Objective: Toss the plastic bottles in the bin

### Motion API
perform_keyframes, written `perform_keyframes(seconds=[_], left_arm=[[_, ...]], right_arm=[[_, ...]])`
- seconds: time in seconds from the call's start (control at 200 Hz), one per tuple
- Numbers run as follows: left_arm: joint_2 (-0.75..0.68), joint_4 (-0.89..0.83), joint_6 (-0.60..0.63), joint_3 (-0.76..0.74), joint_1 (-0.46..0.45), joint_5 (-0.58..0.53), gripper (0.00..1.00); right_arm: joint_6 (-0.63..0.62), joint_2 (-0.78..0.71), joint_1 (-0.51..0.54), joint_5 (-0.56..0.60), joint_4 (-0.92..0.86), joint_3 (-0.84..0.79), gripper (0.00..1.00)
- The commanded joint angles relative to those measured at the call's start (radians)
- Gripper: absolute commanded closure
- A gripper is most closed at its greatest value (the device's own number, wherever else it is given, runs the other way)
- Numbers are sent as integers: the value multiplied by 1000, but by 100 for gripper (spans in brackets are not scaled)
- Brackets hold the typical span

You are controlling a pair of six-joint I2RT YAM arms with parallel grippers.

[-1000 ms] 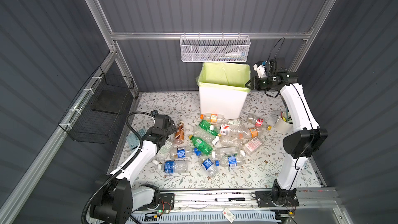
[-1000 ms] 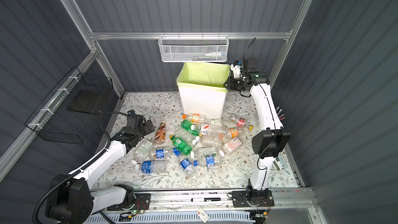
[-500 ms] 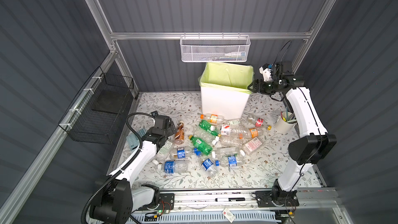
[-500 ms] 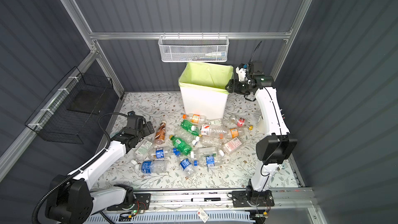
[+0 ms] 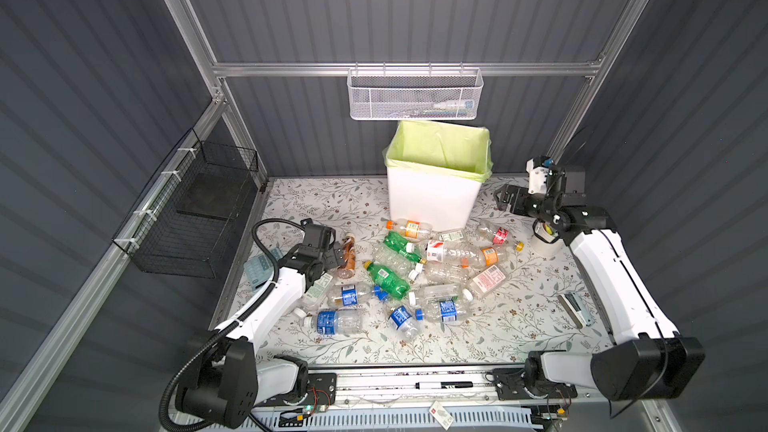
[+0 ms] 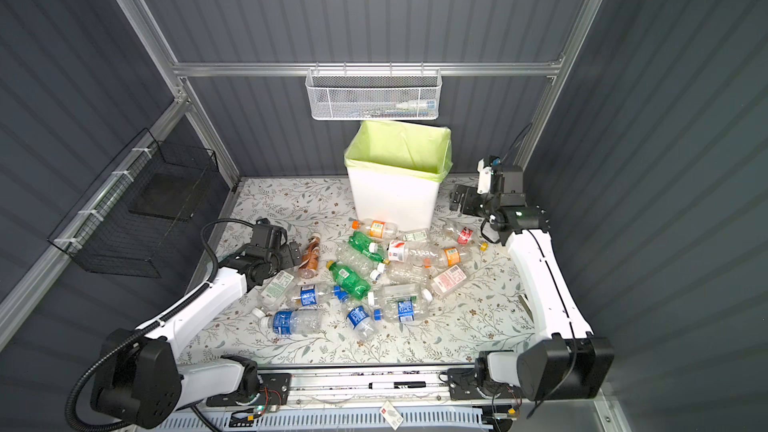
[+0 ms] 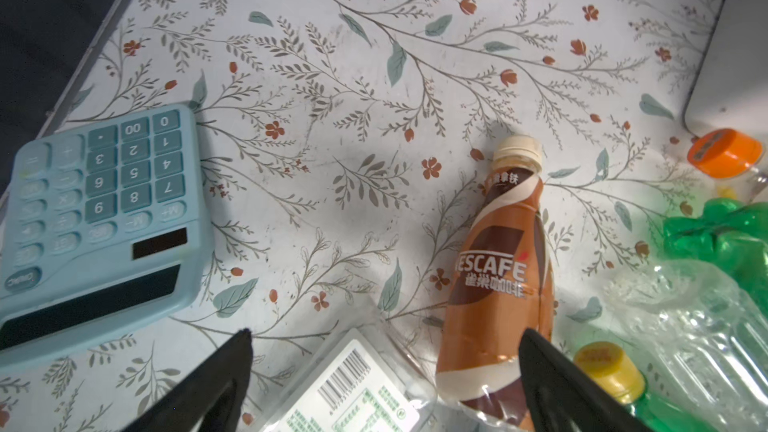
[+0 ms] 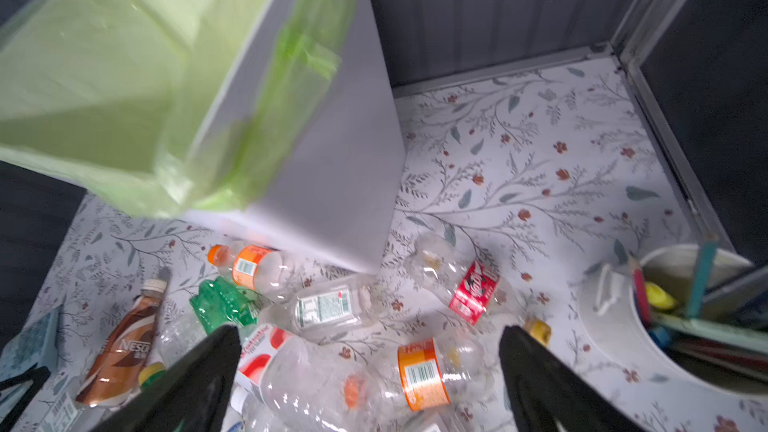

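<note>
While small clear, green and brown plastic bottles [image 5: 388, 280] litter the floral tabletop [image 5: 519, 326] before the tall white green-lined plastic bin [image 5: 432, 205] in both top views, the right gripper [image 5: 503, 199] hangs beside the bin. Left wrist: left gripper [image 7: 384, 334] wide, empty, above the brown coffee bottle [image 7: 503, 276]. Right wrist: jaws wide, nothing between.
</note>
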Motion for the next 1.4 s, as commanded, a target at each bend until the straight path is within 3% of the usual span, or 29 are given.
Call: perform_keyframes(seconds=[0.0,0.22,0.455,0.705,0.79,0.905,1.015,1.211,1.396], left_arm=[[97,-62,85,92,-18,80,0],[250,-109,125,189,-57,123,1],[404,-178,140,297,-59,155,8],[540,-192,150,385,-59,173,22],[554,-189,140,398,-59,171,36],[509,-155,118,388,-59,178,49],[442,-136,97,391,-57,179,55],[217,-66,78,465,-56,122,54],[12,245,156,567,-58,60,47]], right_arm=[[35,-75,-28,40,124,-111,1],[56,-143,-55,23,127,-247,1],[72,-148,-66,16,132,-319,1],[75,-192,-78,25,160,-362,1],[73,-205,-87,34,162,-373,1],[69,-228,-102,40,166,-390,1],[74,-247,-117,40,177,-407,1],[79,-285,-146,40,194,-433,1],[90,-320,-171,40,207,-448,1]])
